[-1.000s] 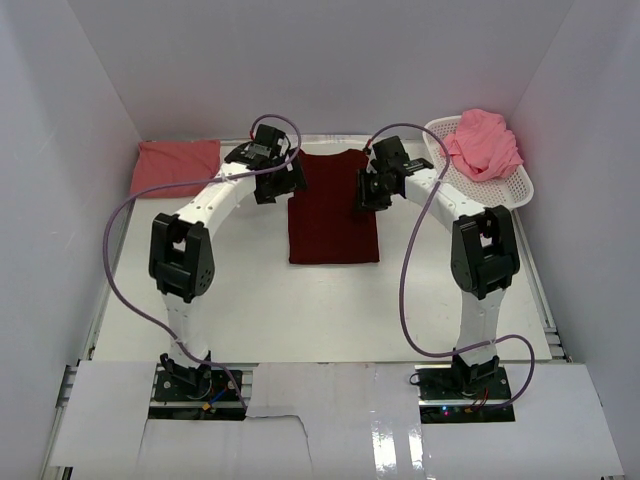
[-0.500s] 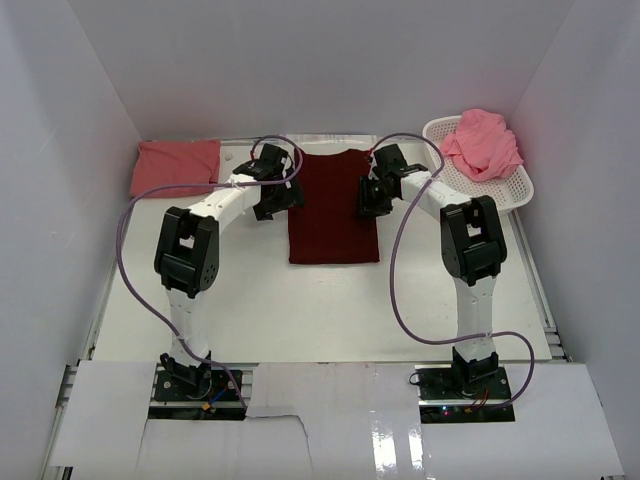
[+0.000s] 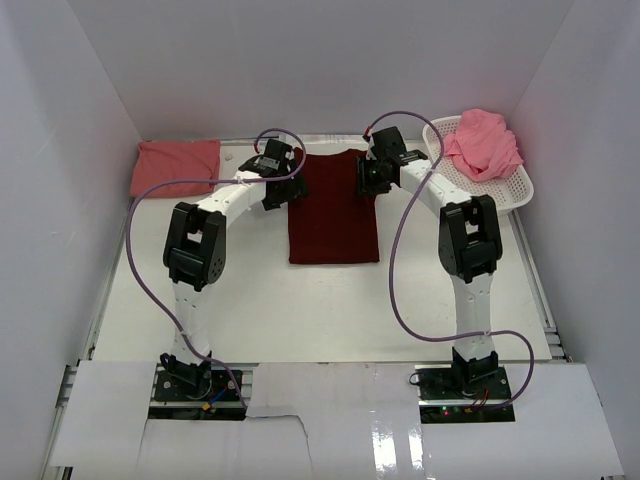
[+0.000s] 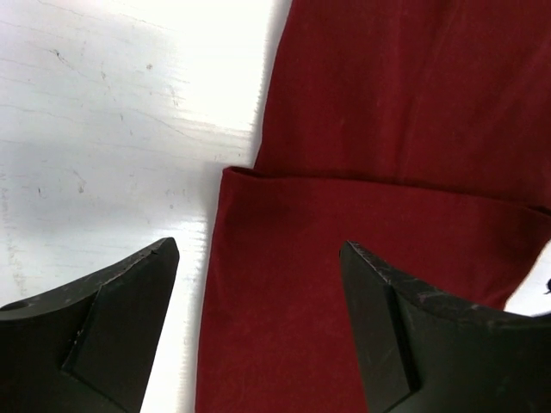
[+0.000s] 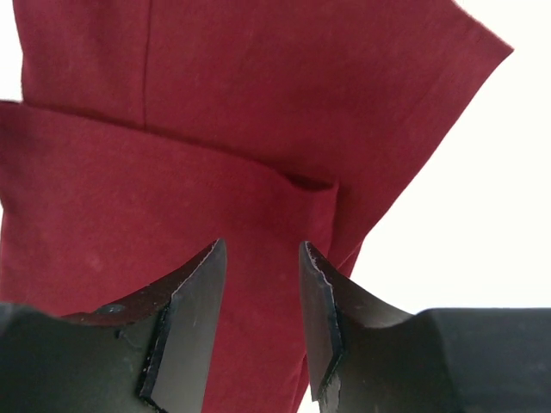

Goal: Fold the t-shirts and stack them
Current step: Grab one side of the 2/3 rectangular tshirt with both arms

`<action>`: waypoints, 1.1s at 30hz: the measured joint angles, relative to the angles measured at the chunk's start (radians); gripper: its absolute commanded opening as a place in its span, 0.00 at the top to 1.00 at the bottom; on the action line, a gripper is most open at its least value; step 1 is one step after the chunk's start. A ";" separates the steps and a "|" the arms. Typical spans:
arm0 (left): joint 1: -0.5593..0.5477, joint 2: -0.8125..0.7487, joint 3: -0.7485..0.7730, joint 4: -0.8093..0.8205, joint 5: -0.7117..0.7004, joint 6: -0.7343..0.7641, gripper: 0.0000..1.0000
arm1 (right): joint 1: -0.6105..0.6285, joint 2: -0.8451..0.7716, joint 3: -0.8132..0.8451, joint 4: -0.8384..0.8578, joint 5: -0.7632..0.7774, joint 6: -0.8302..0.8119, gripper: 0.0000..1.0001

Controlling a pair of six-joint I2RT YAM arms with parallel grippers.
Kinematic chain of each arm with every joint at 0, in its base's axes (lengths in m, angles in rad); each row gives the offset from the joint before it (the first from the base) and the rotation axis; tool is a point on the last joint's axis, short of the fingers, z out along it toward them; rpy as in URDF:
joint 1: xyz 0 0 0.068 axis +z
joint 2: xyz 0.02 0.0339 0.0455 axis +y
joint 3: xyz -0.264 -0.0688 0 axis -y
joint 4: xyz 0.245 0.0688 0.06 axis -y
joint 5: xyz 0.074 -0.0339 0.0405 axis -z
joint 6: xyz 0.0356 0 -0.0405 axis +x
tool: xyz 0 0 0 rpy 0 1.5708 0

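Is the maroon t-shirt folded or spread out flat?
Partly folded: from above, the maroon t-shirt is a narrow rectangle, and both wrist views show a folded layer's edge lying over the cloth beneath.

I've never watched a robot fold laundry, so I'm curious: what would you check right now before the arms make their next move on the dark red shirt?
1. Left gripper open, straddling the left edge of the maroon t-shirt: ok.
2. Right gripper open over the shirt's right folded edge, with a narrower gap: ok.
3. Fingers low enough to catch the cloth: cannot tell.
4. Sleeves folded inward on both sides: ok.
5. Bare table in front of the hem to fold onto: ok.
6. Pink t-shirt folded: not ok, it lies crumpled in the white basket.
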 measured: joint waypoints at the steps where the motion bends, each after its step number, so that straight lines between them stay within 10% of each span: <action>1: 0.000 0.006 0.003 0.001 -0.004 0.000 0.14 | 0.000 0.010 0.013 -0.001 0.005 -0.004 0.55; 12: 0.001 0.075 0.044 0.007 -0.033 0.011 0.21 | -0.001 0.117 0.096 -0.011 0.050 -0.037 0.58; 23: 0.001 0.093 0.090 0.021 -0.042 0.020 0.29 | -0.002 0.137 0.098 -0.021 0.071 -0.056 0.92; 33: 0.005 0.122 0.089 0.021 -0.040 0.016 0.47 | -0.002 0.137 0.098 -0.022 0.075 -0.055 0.92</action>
